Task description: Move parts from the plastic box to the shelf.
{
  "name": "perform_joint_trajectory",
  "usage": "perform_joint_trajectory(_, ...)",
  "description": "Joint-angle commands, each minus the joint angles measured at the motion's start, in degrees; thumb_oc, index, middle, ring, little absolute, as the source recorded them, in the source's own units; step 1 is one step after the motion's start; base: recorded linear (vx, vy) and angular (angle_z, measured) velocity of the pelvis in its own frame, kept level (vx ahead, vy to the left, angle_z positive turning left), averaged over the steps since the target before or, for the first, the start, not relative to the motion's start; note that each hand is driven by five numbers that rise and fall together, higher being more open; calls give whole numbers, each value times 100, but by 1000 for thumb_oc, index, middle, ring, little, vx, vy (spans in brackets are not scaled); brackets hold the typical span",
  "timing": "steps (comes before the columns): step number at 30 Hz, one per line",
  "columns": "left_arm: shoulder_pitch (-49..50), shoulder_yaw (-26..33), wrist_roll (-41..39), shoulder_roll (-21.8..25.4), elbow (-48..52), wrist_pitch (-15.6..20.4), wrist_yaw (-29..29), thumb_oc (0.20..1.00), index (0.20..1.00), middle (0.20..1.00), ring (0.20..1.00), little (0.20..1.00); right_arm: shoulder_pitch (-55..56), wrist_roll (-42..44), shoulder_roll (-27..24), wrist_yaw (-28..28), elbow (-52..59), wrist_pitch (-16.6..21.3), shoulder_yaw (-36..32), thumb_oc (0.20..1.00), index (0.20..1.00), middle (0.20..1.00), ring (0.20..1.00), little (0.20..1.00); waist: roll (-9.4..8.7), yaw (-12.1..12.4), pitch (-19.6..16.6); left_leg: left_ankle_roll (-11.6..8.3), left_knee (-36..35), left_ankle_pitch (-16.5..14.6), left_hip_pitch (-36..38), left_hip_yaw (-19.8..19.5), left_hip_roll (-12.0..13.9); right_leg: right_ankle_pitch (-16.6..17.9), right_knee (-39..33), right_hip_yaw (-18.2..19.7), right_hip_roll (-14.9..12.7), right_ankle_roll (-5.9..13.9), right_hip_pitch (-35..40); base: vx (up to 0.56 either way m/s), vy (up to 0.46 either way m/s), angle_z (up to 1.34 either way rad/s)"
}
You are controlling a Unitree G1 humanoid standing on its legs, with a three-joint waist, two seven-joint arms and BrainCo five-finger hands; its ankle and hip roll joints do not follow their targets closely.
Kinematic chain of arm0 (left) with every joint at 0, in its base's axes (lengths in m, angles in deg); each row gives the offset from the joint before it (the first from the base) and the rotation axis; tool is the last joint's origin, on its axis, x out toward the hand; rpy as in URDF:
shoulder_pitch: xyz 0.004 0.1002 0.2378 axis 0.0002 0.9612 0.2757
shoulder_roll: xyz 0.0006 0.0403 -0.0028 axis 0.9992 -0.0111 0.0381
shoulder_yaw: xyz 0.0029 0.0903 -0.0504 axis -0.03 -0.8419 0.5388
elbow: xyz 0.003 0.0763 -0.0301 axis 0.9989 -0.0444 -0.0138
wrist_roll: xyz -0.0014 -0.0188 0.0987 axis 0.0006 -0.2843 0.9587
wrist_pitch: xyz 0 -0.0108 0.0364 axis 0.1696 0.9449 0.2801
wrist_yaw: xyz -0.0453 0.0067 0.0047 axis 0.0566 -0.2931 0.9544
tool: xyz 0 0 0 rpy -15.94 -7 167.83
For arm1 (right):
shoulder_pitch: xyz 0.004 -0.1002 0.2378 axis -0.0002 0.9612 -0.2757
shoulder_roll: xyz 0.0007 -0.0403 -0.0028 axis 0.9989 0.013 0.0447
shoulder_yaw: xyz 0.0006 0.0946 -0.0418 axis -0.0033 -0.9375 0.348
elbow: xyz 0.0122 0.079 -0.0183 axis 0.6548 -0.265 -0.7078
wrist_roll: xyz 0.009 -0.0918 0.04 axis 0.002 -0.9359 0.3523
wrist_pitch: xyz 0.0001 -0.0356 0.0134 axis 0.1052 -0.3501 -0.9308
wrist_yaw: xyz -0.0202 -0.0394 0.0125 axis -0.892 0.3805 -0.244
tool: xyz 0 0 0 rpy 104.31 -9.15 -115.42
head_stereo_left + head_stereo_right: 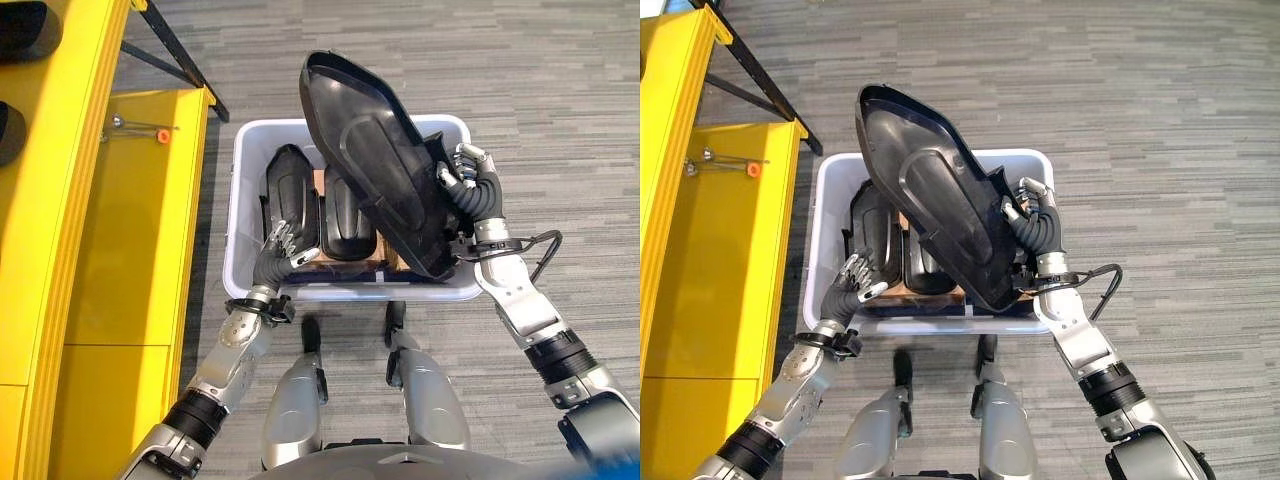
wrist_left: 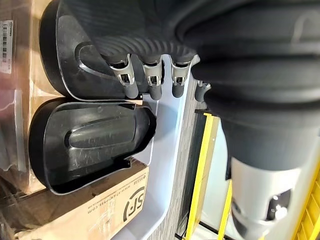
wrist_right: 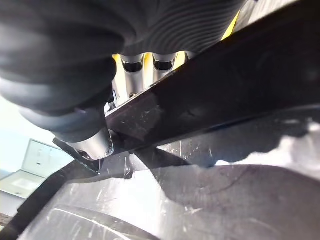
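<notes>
The right hand (image 1: pixel 470 185) has its fingers curled round the edge of a big black part (image 1: pixel 375 160), tilted above the white box (image 1: pixel 240 190). The left hand (image 1: pixel 283 240) reaches into the box with relaxed, empty fingers over smaller black parts (image 1: pixel 292 190), beside the yellow shelf (image 1: pixel 120 230).

- Box (image 1: pixel 245 150): right half of interior and much of right wall hidden behind lifted part (image 1: pixel 375 165).
- Right hand (image 1: pixel 470 185): fingers mostly behind part's edge.
- Cardboard (image 2: pixel 107 200): cut by frame edge, partly under black parts.
- Shelf (image 1: pixel 70 200): cut off at left and top.
</notes>
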Motion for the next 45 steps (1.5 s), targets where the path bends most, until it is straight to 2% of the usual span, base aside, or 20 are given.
perform_joint_trajectory(1, 382, 75, 338, 131, 244, 162, -94, 1000, 1000, 1000, 1000, 1000, 264, 101, 8, 106, 692, 562, -188, 200, 200, 200, 200, 200, 55, 44, -686, -433, 42, 348, -55, -210, 855, -1084, 1211, -9, -412, 624, 174, 38, -93, -1)
perform_joint_trajectory(6, 588, 218, 312, 66, 238, 132, -109, 1000, 1000, 1000, 1000, 1000, 146, 163, 76, 189, 689, 559, -97, 200, 200, 200, 200, 200, 105, 79, -828, -434, 27, 428, 258, -158, 1095, -1360, 1454, 8, -151, 497, 305, 35, -138, -6)
perform_joint_trajectory(9, 709, 316, 276, 17, 233, 126, -73, 1000, 1000, 1000, 1000, 1000, -38, 305, 174, 259, 648, 605, 41, 200, 200, 200, 200, 200, 127, 163, -936, -452, 15, 663, 413, -172, 1296, -1537, 1575, -27, 61, 377, 392, 9, -215, -15)
perform_joint_trajectory(10, 764, 367, 349, 24, 291, 138, -42, 1000, 1000, 1000, 1000, 1000, -210, 314, 223, 286, 620, 615, 164, 200, 200, 200, 200, 200, 135, 282, -945, -472, -31, 999, 454, -340, 1386, -1617, 1658, -92, 200, 281, 426, -20, -145, -18)
perform_joint_trajectory(11, 767, 373, 352, 25, 297, 134, -40, 1000, 1000, 1000, 1000, 1000, -218, 314, 227, 284, 612, 619, 170, 200, 200, 200, 200, 200, 137, 271, -941, -477, -47, 1011, 461, -347, 1391, -1618, 1655, -101, 205, 276, 432, -28, -199, -16)
perform_joint_trajectory(13, 857, 375, 347, -39, 310, 129, -72, 1000, 1000, 1000, 1000, 1000, -266, 344, 266, 318, 515, 616, 221, 200, 200, 200, 200, 200, 130, 338, -1019, -536, -157, 1342, 398, -385, 1446, -1642, 1488, -188, 303, 198, 522, -38, -161, 4)
perform_joint_trajectory(14, 792, 298, 310, -104, 202, 97, -79, 1000, 1000, 1000, 1000, 1000, -292, 345, 256, 262, 498, 626, 210, 200, 200, 200, 200, 200, 138, 358, -1062, -580, -242, 1809, 259, -304, 1491, -1618, 1274, -371, 309, 143, 589, -51, -143, 9)
perform_joint_trajectory(15, 789, 296, 310, -105, 199, 98, -79, 1000, 1000, 1000, 1000, 1000, -293, 344, 255, 261, 496, 627, 209, 200, 200, 200, 200, 200, 142, 344, -1065, -582, -258, 1826, 252, -322, 1491, -1613, 1261, -389, 311, 141, 594, -51, -131, 23)
perform_joint_trajectory(16, 730, 247, 330, -132, 143, 68, -88, 1000, 1000, 1000, 1000, 1000, -265, 319, 198, 212, 546, 620, 154, 200, 200, 200, 200, 200, 101, 321, -1077, -546, -291, 1937, 145, -118, 1460, -1612, 1130, -557, 251, 105, 678, -24, -94, 51)
perform_joint_trajectory(17, 711, 228, 350, -140, 112, 55, -99, 1000, 1000, 1000, 1000, 1000, -262, 276, 153, 179, 569, 602, 129, 200, 200, 200, 200, 200, 71, 312, -1086, -521, -241, 1916, 90, -24, 1420, -1583, 1060, -652, 213, 89, 718, -40, -146, 91)
perform_joint_trajectory(19, 722, 233, 348, -186, 93, 56, -116, 1000, 1000, 1000, 1000, 1000, -228, 209, 76, 176, 635, 563, 98, 200, 200, 200, 200, 200, 0, 325, -1111, -461, 6, 1565, 169, 30, 1311, -1518, 924, -757, 128, 94, 805, -29, -110, 87)
perform_joint_trajectory(20, 727, 238, 358, -235, 83, 65, -112, 1000, 1000, 1000, 1000, 1000, -152, 183, 46, 170, 664, 562, 29, 200, 200, 200, 200, 200, -30, 327, -1161, -392, 328, 1253, 334, 30, 1227, -1454, 783, -888, 55, 76, 900, -20, -41, 55)
perform_joint_trajectory(22, 720, 233, 381, -256, 95, 48, -108, 1000, 1000, 1000, 1000, 1000, -60, 183, 36, 152, 666, 561, -40, 200, 200, 200, 200, 200, -28, 278, -1209, -373, 382, 1145, 447, 106, 1223, -1438, 725, -1021, 8, 86, 951, -10, 3, 61)
perform_joint_trajectory(25, 669, 217, 437, -290, 62, 30, -137, 1000, 1000, 1000, 1000, 1000, 183, 198, 56, 116, 625, 545, -178, 200, 200, 200, 200, 200, 46, 124, -1393, -378, 203, 908, 791, 377, 1189, -1395, 650, -1401, -123, 137, 1014, 18, 70, 90)
perform_joint_trajectory(28, 650, 225, 469, -354, 40, 22, -150, 1000, 1000, 1000, 1000, 1000, 380, 282, 25, 120, 691, 537, -336, 200, 200, 200, 200, 200, 145, 16, -1520, -421, -207, 623, 864, 701, 1122, -1368, 690, -1598, -312, 308, 1140, 51, 150, 77)
perform_joint_trajectory(30, 708, 235, 460, -371, 45, 10, -157, 1000, 1000, 1000, 1000, 1000, 522, 290, 54, 120, 687, 488, -414, 200, 200, 200, 200, 200, 190, 33, -1585, -391, -373, 401, 956, 765, 1032, -1267, 634, -1720, -478, 395, 1221, 42, 214, 60)
perform_joint_trajectory(33, 715, 317, 494, -336, 48, 5, -171, 1000, 1000, 1000, 1000, 1000, 658, 256, 64, 122, 699, 455, -557, 200, 200, 200, 200, 200, 153, 56, -1594, -350, -436, 324, 956, 882, 896, -1085, 592, -1906, -728, 515, 1343, 25, 177, 23)
perform_joint_trajectory(37, 858, 456, 553, -271, 129, 0, -193, 1000, 1000, 1000, 1000, 1000, 759, 207, 98, 208, 719, 380, -607, 200, 200, 200, 200, 200, 79, 172, -1619, -211, -449, 116, 937, 876, 628, -762, 400, -2021, -977, 727, 1447, 26, 179, 27)
perform_joint_trajectory(41, 939, 557, 629, -216, 215, -14, -206, 1000, 1000, 1000, 1000, 1000, 803, 149, 163, 251, 682, 330, -632, 200, 200, 200, 200, 200, 1, 251, -1644, -110, -467, 34, 854, 789, 441, -609, 310, -2138, -1137, 837, 1513, 20, 196, 18)
perform_joint_trajectory(45, 961, 730, 709, -151, 341, 4, -173, 1000, 1000, 1000, 1000, 1000, 693, 82, 280, 278, 573, 216, -557, 200, 200, 200, 200, 200, -177, 459, -1571, 102, -217, -253, 587, 485, -7, -272, 241, -2353, -1515, 1067, 1678, 19, 239, 40)
